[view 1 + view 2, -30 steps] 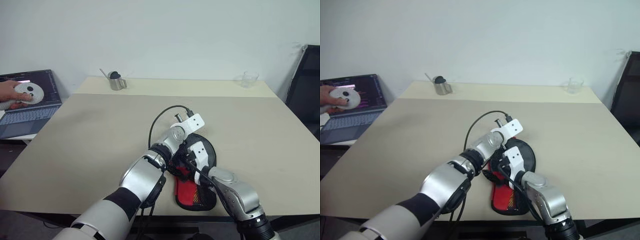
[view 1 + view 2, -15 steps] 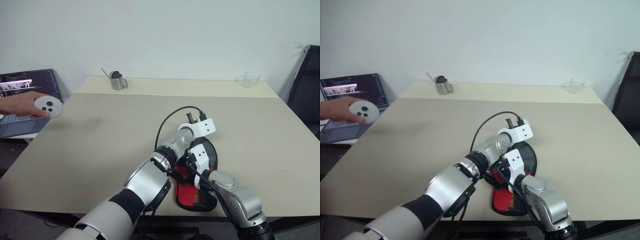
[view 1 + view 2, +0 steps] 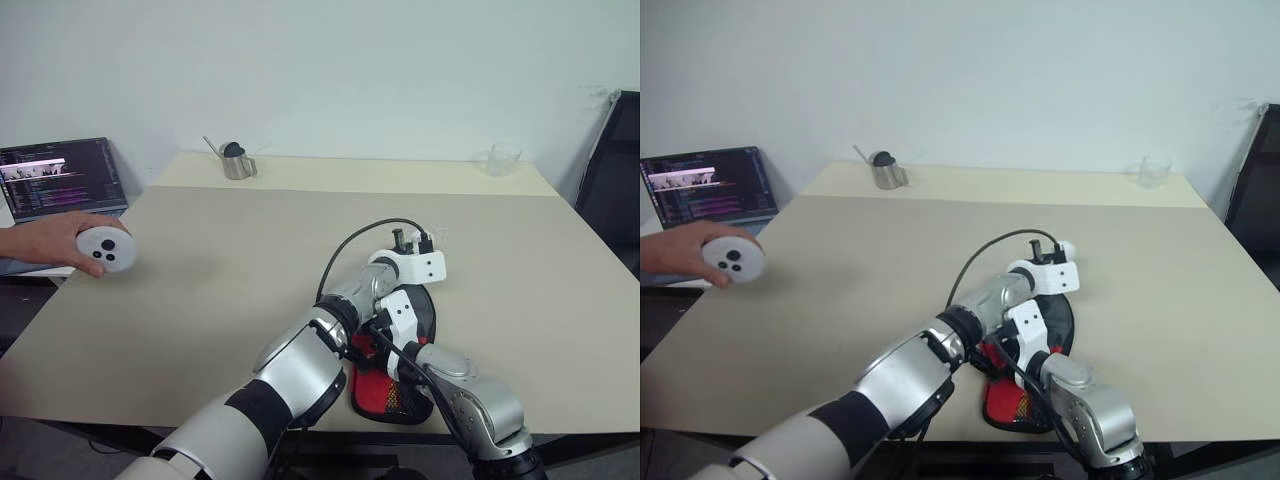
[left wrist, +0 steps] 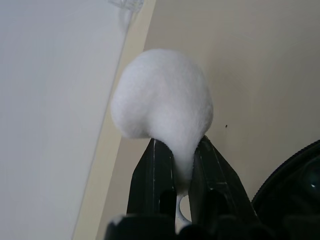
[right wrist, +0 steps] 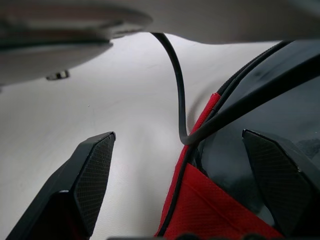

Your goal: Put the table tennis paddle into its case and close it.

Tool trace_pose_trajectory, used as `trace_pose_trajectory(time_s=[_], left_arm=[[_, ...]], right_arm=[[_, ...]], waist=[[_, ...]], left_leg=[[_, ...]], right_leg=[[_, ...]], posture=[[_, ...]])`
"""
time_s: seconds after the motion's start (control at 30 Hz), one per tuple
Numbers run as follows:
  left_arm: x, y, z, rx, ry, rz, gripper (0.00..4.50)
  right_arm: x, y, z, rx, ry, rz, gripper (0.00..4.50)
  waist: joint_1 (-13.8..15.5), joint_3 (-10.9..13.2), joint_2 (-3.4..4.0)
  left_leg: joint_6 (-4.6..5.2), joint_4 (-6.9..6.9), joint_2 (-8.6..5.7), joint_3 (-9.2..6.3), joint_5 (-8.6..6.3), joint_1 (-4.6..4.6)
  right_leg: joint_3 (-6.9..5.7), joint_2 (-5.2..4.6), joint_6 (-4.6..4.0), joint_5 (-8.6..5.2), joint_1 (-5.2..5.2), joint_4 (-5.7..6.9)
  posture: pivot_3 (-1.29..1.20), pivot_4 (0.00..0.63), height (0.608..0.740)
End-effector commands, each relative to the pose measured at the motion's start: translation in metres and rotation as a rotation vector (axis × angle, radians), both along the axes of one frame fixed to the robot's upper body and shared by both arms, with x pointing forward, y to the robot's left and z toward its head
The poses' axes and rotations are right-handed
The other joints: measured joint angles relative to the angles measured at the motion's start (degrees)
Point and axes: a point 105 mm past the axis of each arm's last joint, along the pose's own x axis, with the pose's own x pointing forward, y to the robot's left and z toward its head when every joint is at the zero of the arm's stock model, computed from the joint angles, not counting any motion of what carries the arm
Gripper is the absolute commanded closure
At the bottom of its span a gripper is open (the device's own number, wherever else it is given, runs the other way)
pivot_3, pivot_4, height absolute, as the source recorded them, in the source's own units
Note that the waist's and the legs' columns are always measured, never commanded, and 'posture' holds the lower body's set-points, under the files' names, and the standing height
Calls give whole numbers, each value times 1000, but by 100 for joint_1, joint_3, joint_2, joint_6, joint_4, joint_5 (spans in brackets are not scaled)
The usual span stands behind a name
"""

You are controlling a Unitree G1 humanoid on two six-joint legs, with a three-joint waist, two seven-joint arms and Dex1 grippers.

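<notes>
The case [image 3: 404, 352] lies flat near the table's front edge. It has a black rim, a dark window and a red mesh panel [image 5: 210, 210]. The paddle is hidden. My left gripper [image 4: 179, 146] hovers at the case's far right rim [image 4: 295, 175], shut on a fluffy white ball. My right gripper [image 5: 177, 137] is open wide just above the case's near left edge, with a black cable [image 5: 176, 85] running between its fingers and nothing held.
A person's hand holds a round white device [image 3: 106, 250] on the table's left side, next to a laptop [image 3: 62, 177]. A metal cup [image 3: 236, 162] and a clear glass [image 3: 500, 157] stand at the far edge. A black chair [image 3: 615, 185] is at the right.
My left gripper has swung right along the case's far rim and rolled. The person's hand with the white device came from the laptop onto the table. My right gripper stayed put.
</notes>
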Motion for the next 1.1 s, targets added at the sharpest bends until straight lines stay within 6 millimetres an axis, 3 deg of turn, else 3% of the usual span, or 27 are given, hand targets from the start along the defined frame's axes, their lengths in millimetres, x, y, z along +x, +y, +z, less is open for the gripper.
trace_pose_trajectory(time_s=[0.03,0.17,0.3,0.57,0.8,0.97,1.1], left_arm=[[-45,-70,5,-75,11,-187,4437],[-39,-62,-2,-135,135,-134,4437],[-33,-53,-5,-165,181,-99,3162],[-28,-42,-12,-99,197,-102,193],[-16,-23,-3,-165,277,-95,193],[-3,-5,13,-224,297,-74,193],[11,16,36,-244,260,-53,193]], right_arm=[[-11,5,-29,-20,141,33,0],[-9,5,-28,-20,139,33,0],[-5,6,-27,-19,130,45,0],[4,7,-25,-29,100,75,0],[25,-23,-9,-53,12,71,0],[3,-34,4,-98,-33,245,0],[-26,-62,17,-203,-50,401,0]], waist=[[0,0,0],[-3,0,0],[-20,-1,0],[-30,-2,-1],[-19,-2,-1],[24,-1,-1],[29,2,-3]], left_leg=[[0,0,0,0,0,0],[0,0,0,0,0,0],[0,1,1,1,0,1],[0,3,1,1,0,7],[1,5,-2,3,1,6],[1,2,-6,1,0,-3],[-2,0,-11,3,-4,-14]], right_leg=[[0,0,0,0,0,0],[0,0,0,0,0,0],[0,1,0,0,0,2],[2,4,-1,0,0,11],[1,2,1,2,2,11],[-1,0,2,2,0,-2],[2,-1,7,-1,-4,-16]], posture=[[0,150,740],[0,150,740],[0,150,740],[0,150,740],[0,150,740],[0,150,740],[0,150,740]])
